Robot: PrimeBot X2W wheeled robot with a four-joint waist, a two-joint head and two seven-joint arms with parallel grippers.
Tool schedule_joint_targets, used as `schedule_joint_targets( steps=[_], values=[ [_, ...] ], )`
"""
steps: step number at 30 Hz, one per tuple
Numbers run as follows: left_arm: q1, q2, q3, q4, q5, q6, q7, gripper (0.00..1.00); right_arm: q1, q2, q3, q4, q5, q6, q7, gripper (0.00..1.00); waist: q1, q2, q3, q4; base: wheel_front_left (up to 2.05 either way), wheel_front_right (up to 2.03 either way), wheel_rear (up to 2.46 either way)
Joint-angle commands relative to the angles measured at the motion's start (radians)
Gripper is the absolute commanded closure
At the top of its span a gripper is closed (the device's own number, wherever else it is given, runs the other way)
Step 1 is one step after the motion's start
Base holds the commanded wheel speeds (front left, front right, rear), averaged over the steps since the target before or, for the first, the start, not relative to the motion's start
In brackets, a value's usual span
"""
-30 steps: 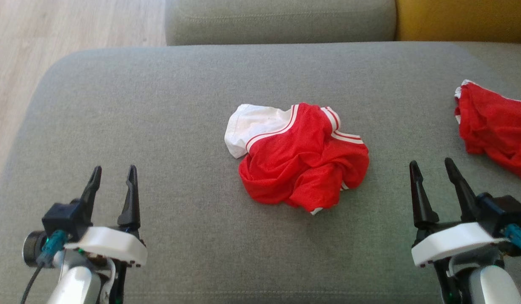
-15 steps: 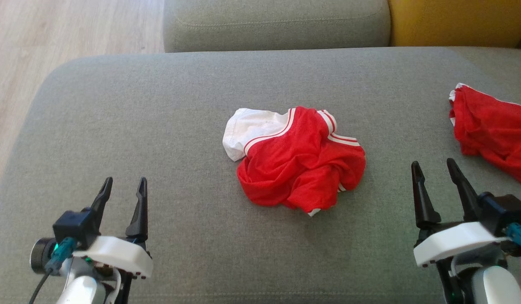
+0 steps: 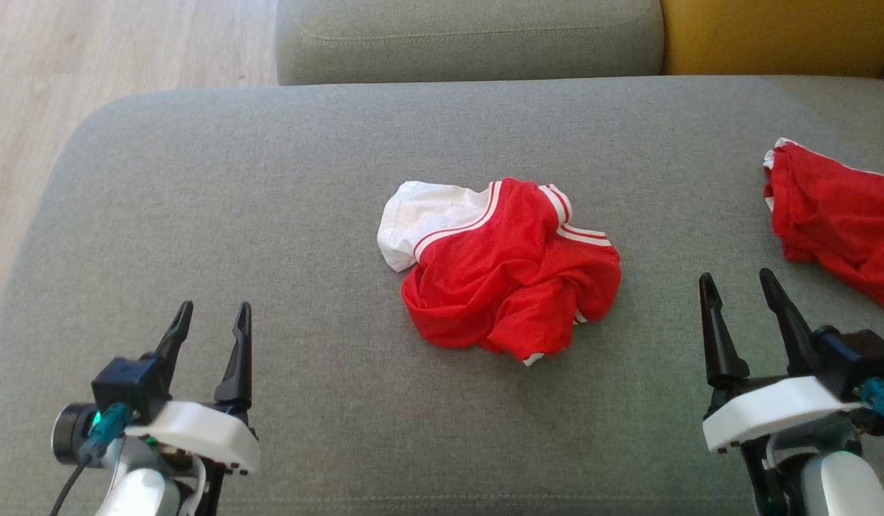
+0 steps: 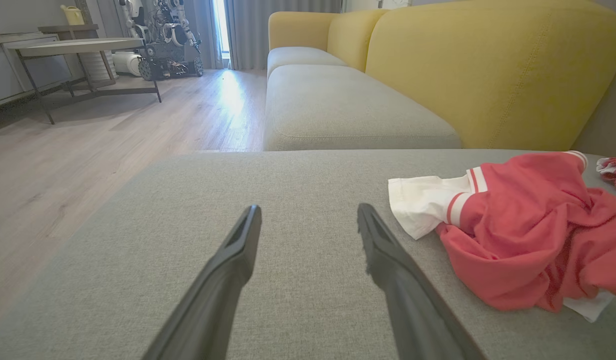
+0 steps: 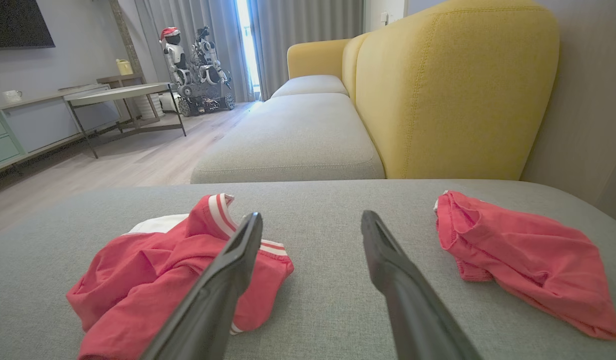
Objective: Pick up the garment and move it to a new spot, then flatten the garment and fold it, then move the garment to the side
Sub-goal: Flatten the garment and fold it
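Find the garment bunched in a red heap, white panel at its far left, in the middle of the grey seat, between the two arms and touched by neither. Note the left pincer spread wide and empty, low over bare fabric to the near left of the heap; note the right pincer spread just as wide, empty too, at the near right, between the heap and a second red piece lying well apart at the seat's right edge. Treat the pick-up as not yet begun. Go for the middle heap, not the piece at the right. Reach in from one side and aim for a raised fold or the striped hem along the heap's far side rather than the flat white panel, probably too thin and too flush with the soft upholstery for a sure bite. Come down with fingers astride the ridge, press lightly, close fully, then lift straight up before carrying, high enough to avoid dragging loose cloth across the seat. Guard against pinching the seat cover along with the cloth. Choose a landing spot with bare seat all round, most likely the open left half, and so keep room for flattening and folding afterwards.
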Motion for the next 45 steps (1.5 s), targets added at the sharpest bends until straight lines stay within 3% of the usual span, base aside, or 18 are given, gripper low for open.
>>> schedule_joint_targets(
  steps=[1, 11, 21, 29, 36, 37, 38, 39, 45],
  values=[
    [-0.049, 0.027, 0.035, -0.032, 0.000, -0.002, -0.005, 0.00, -0.021, -0.004, 0.018, -0.036, 0.006, 0.003, -0.002, 0.00, 0.0000, 0.0000, 0.000, 0.000, 0.00, 0.00, 0.00],
    [-0.061, 0.026, 0.024, -0.037, 0.000, 0.000, -0.005, 0.00, -0.023, -0.004, 0.001, -0.038, 0.008, 0.003, 0.001, 0.00, 0.0000, 0.0000, 0.017, 0.013, 0.00, 0.00, 0.00],
    [-0.160, -0.007, -0.009, -0.034, 0.011, -0.030, -0.020, 0.00, -0.161, -0.009, -0.054, 0.069, 0.033, 0.003, 0.014, 0.00, 0.0000, 0.0000, 0.108, 0.136, 0.00, 0.00, 0.00],
    [-0.240, -0.052, -0.028, 0.012, 0.024, -0.071, -0.037, 0.00, -0.406, -0.125, 0.080, 0.269, 0.109, 0.003, 0.109, 0.00, 0.0000, 0.0000, 0.181, 0.236, 0.00, 0.00, 0.00],
    [-0.264, -0.079, -0.013, 0.029, 0.040, -0.086, -0.040, 0.00, -0.490, -0.192, 0.201, 0.372, 0.202, 0.003, 0.269, 0.00, 0.0000, 0.0000, 0.199, 0.252, 0.00, 0.00, 0.00],
    [-0.264, -0.082, -0.008, 0.028, 0.043, -0.088, -0.040, 0.00, -0.496, -0.198, 0.207, 0.376, 0.211, 0.003, 0.282, 0.54, 0.0000, 0.0000, 0.200, 0.250, 0.00, 0.00, 0.00],
    [-0.263, -0.085, -0.004, 0.026, 0.045, -0.091, -0.040, 0.00, -0.500, -0.201, 0.209, 0.376, 0.221, 0.003, 0.287, 0.69, 0.0000, 0.0000, 0.201, 0.247, 0.00, 0.00, 0.00],
    [-0.263, -0.088, 0.001, 0.025, 0.048, -0.094, -0.040, 0.00, -0.502, -0.201, 0.211, 0.374, 0.233, 0.003, 0.290, 1.00, 0.0000, 0.0000, 0.202, 0.242, 0.00, 0.00, 0.00],
    [-0.256, -0.095, 0.029, 0.019, 0.070, -0.107, -0.040, 0.00, -0.487, -0.198, 0.197, 0.265, 0.240, 0.003, 0.214, 1.00, 0.0000, 0.0000, 0.200, 0.199, 0.00, 0.00, 0.00]
  ],
)
